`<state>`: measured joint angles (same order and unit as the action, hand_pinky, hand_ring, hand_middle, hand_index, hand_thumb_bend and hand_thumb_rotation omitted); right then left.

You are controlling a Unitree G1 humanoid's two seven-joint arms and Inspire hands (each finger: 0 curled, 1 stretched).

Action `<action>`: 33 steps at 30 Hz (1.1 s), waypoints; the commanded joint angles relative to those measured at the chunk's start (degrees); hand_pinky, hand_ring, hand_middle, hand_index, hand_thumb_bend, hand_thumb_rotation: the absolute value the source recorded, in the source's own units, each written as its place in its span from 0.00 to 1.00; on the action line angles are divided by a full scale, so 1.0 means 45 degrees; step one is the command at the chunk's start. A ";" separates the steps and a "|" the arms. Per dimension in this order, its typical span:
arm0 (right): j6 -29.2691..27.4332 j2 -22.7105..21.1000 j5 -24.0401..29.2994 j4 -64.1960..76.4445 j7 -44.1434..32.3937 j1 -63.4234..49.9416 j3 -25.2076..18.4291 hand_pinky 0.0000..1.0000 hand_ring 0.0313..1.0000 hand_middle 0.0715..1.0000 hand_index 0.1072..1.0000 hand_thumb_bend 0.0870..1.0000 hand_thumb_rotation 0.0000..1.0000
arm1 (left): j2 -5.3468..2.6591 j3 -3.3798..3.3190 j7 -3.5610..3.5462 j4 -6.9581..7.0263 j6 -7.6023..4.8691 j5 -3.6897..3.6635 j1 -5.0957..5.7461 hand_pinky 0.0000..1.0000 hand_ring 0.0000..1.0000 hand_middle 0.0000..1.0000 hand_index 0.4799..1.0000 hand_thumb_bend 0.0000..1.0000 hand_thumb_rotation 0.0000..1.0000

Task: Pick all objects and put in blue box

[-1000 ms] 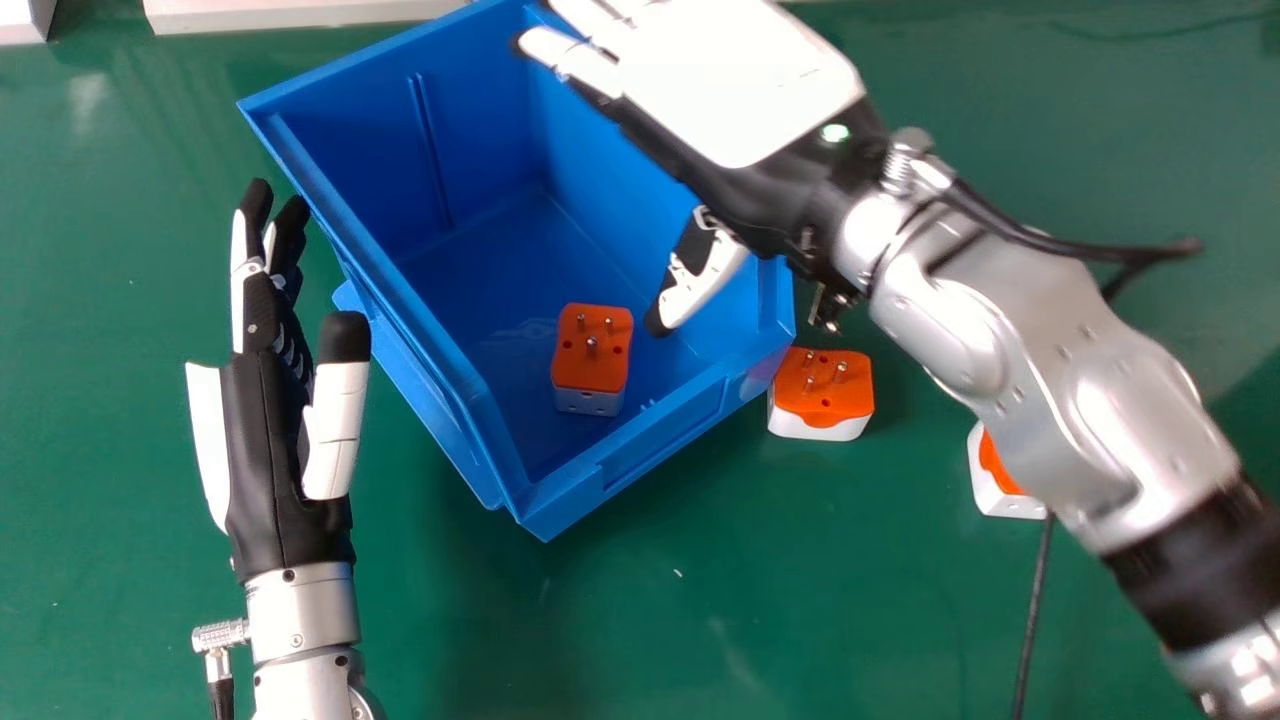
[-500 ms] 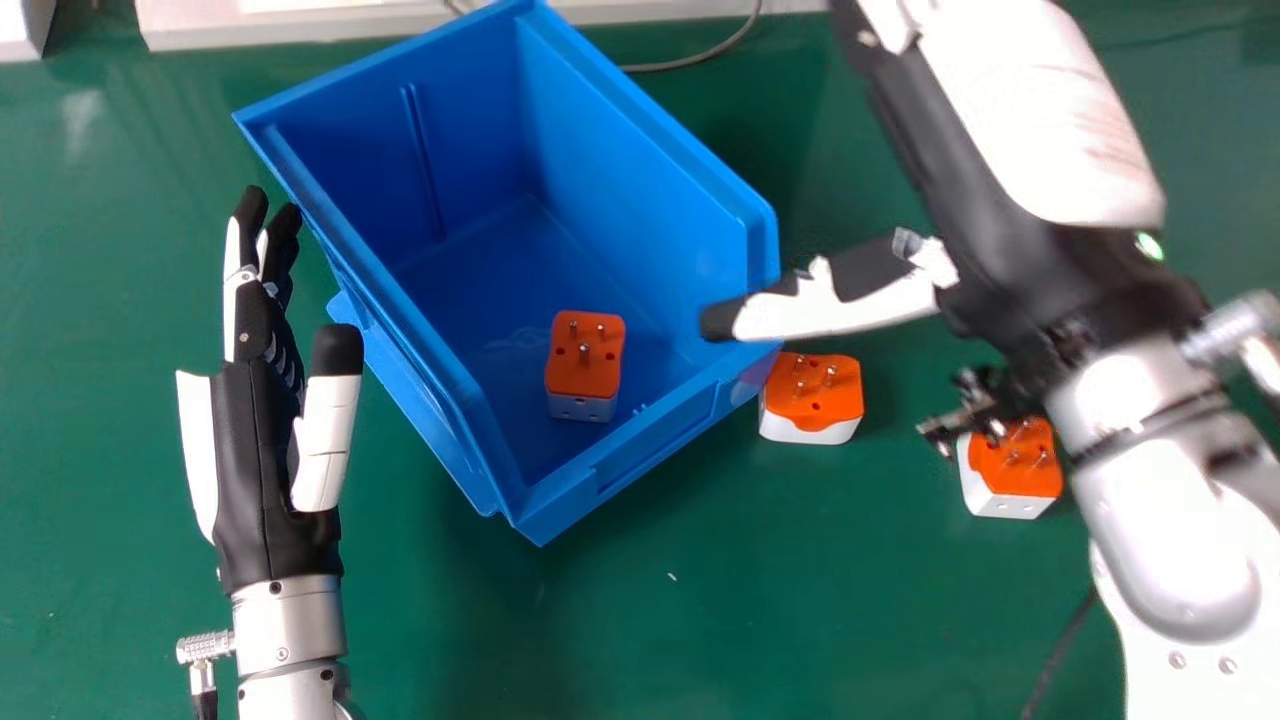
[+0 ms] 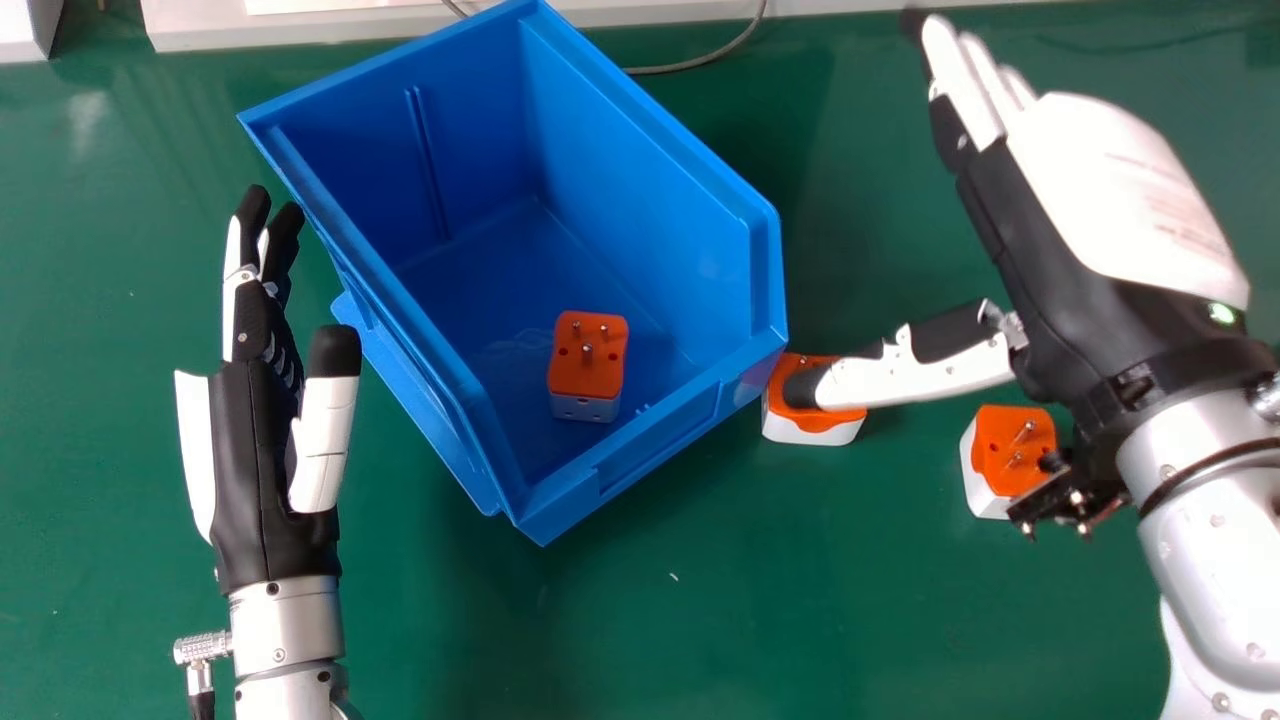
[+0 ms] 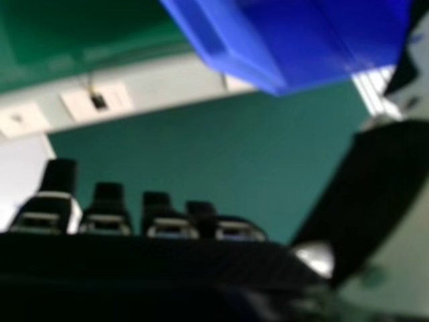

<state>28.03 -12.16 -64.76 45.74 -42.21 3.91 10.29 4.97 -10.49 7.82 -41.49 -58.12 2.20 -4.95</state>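
Observation:
In the head view my right hand (image 3: 1080, 210) is open at the right, its thumb crossing above the orange and white adapter (image 3: 812, 425) beside the box's near right corner. Under its wrist a second adapter (image 3: 1005, 450) lies partly covered. A third adapter (image 3: 588, 360) stands inside the blue box (image 3: 640, 455). My left hand (image 3: 265, 440) stays open left of the box, holding nothing. The right hand view has the blue box (image 4: 231, 47) and my right hand (image 4: 167, 218) with straight fingers.
A white ledge (image 3: 330, 25) runs behind the box on the green table (image 3: 660, 620). A grey cable (image 3: 700, 58) curves at the box's far side. Wall sockets (image 4: 97, 100) show in the right hand view.
My right hand has moved from above the box out to the right, uncovering the box's right wall and the farther adapter. My left hand has barely shifted.

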 commanded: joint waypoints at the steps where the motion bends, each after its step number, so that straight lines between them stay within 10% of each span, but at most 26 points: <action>1: 0.0203 -0.0025 -0.0503 0.0259 -0.0799 0.0555 -0.0137 0.90 1.00 1.00 1.00 0.96 0.26 | -0.0006 0.0005 0.0043 0.0134 -0.0130 0.0069 -0.0123 0.99 0.95 0.93 0.90 0.94 0.92; 13: 0.0667 -0.0679 -0.0720 -0.1850 -0.3950 0.2117 -0.0276 0.91 1.00 1.00 0.98 0.97 0.19 | -0.0044 0.0048 0.0141 0.0330 0.0026 0.0130 -0.0190 0.98 0.95 0.93 0.90 0.94 0.92; 33: 0.0624 -0.1289 0.0700 -0.6998 -0.2562 0.3862 0.0932 0.96 1.00 1.00 0.99 1.00 0.19 | -0.0045 0.0049 0.0252 -0.0005 -0.0154 0.0237 -0.0323 0.99 0.95 0.93 0.91 0.94 0.93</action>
<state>31.35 -17.43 -62.43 14.63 -54.97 19.35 14.01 4.91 -10.44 8.84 -41.69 -57.63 2.76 -5.65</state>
